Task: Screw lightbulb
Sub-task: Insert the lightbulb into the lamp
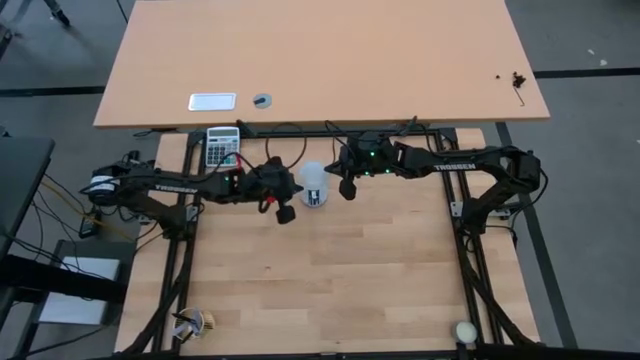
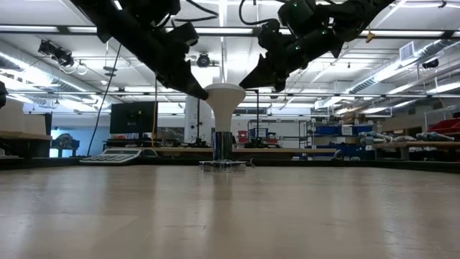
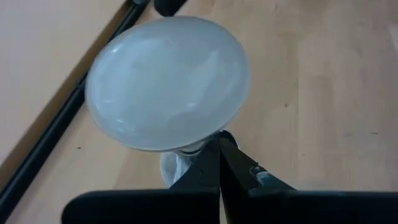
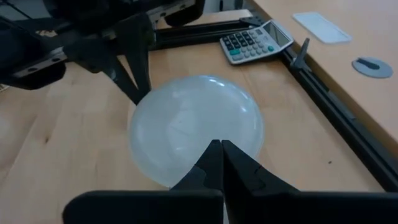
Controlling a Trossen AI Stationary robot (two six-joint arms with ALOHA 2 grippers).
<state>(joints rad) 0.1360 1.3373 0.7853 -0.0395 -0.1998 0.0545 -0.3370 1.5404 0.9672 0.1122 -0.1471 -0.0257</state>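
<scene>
The lightbulb (image 1: 314,184) stands upright near the far edge of the bench (image 1: 330,280), its wide white dome on top and its narrow neck going down into a silver socket (image 2: 223,165) that rests on the wood. In the low view the dome flares out above the socket like a funnel, and both arms reach down toward it from either side. The left end effector (image 2: 195,91) has its two fingers pressed together with nothing between them; its tip sits right at the left rim of the dome, though contact cannot be confirmed. The right end effector (image 2: 248,82) is likewise closed on nothing, its tip just beside the right rim of the dome with a small gap showing. From the left wrist view the closed fingers (image 3: 217,165) point at the underside of the dome, close to the neck. From the right wrist view the closed fingers (image 4: 221,163) lie over the near edge of the dome, with a calculator (image 4: 256,42) on the bench beyond.
</scene>
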